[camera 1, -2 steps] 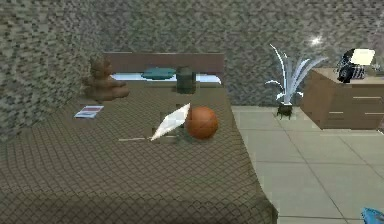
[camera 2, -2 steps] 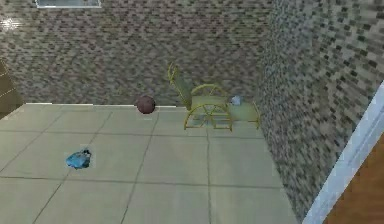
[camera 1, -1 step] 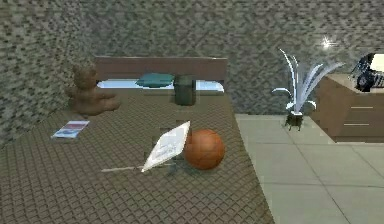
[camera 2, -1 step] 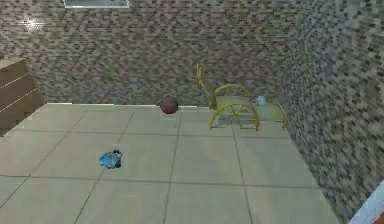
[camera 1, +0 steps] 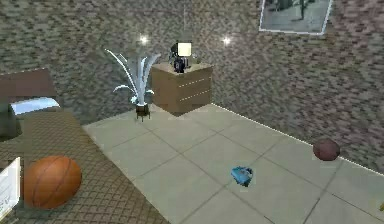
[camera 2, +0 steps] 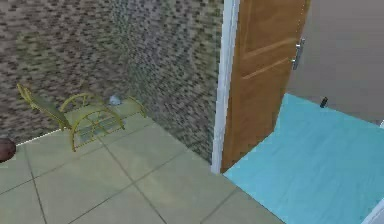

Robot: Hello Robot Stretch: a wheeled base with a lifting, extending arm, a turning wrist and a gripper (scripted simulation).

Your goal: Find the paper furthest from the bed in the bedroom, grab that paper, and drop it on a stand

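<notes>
Indoors | tiled floor (camera 1: 200, 150) | dresser (camera 1: 182, 88) by pebbled wall (camera 1: 80, 30) | jaws: cannot tell

Lower right corner of arm side view: pale grey wedge (camera 2: 376, 214); can't tell if it's robot body.

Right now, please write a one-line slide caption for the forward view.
Bedroom corner: wooden dresser beside a potted plant, basketball on the bed, small blue object on tiled floor.
</notes>
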